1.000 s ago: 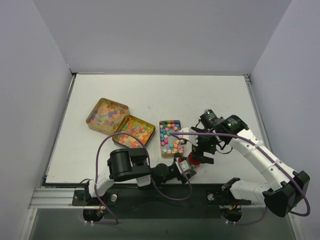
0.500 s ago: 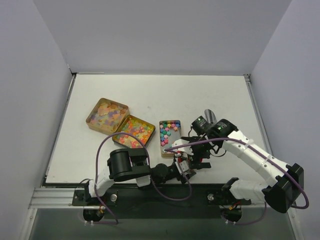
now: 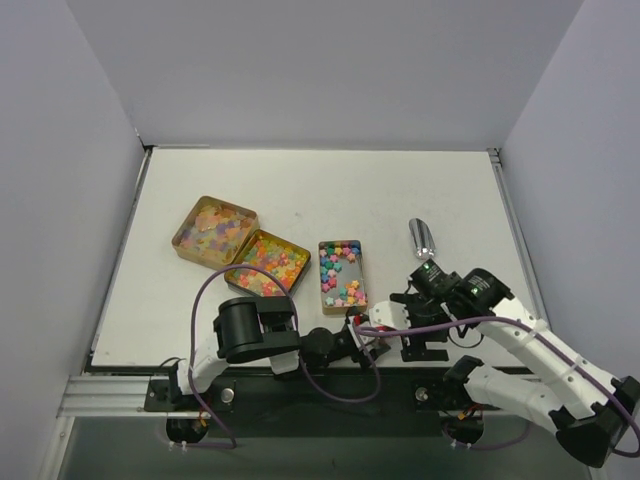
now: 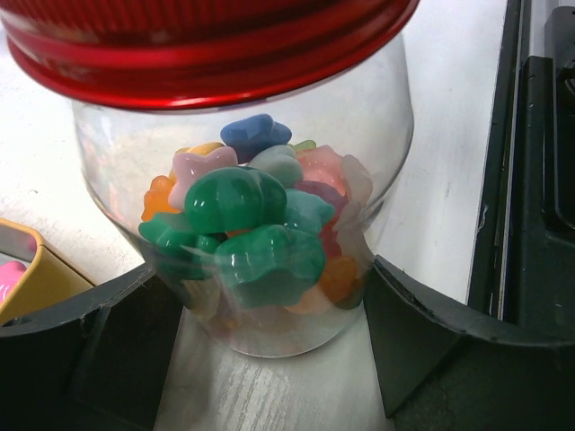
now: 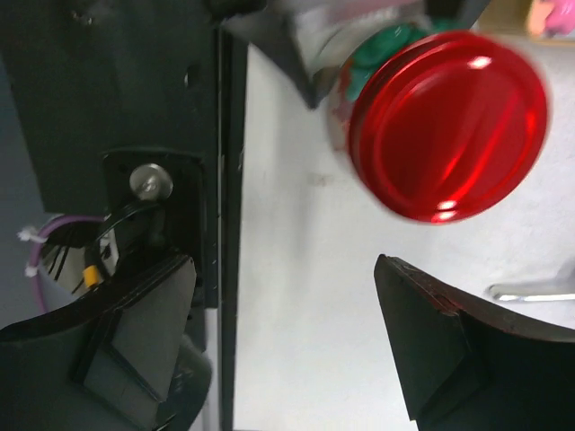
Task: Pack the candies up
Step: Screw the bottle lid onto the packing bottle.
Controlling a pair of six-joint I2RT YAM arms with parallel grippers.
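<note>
A clear jar (image 4: 377, 135) with a red lid (image 4: 207, 45) on it stands on the table, holding candies (image 4: 256, 224) in green, blue, pink and orange. My left gripper (image 4: 262, 269) is shut on the jar's lower sides, one finger on each side. In the top view that left gripper (image 3: 366, 336) lies low at the near edge. My right gripper (image 5: 286, 269) is open and empty, a little way back from the red lid (image 5: 449, 126). More candies (image 3: 340, 272) fill a rectangular tin (image 3: 322, 284).
Two more gold tins of sweets, one (image 3: 183, 240) at far left and one (image 3: 246, 290) beside it, sit left of centre. A metal scoop (image 3: 422, 238) lies right of the tins. The black base rail (image 5: 108, 90) runs along the near edge.
The right arm has drawn back from the jar toward the near right, uncovering the scoop. The left arm and the jar have stayed put.
</note>
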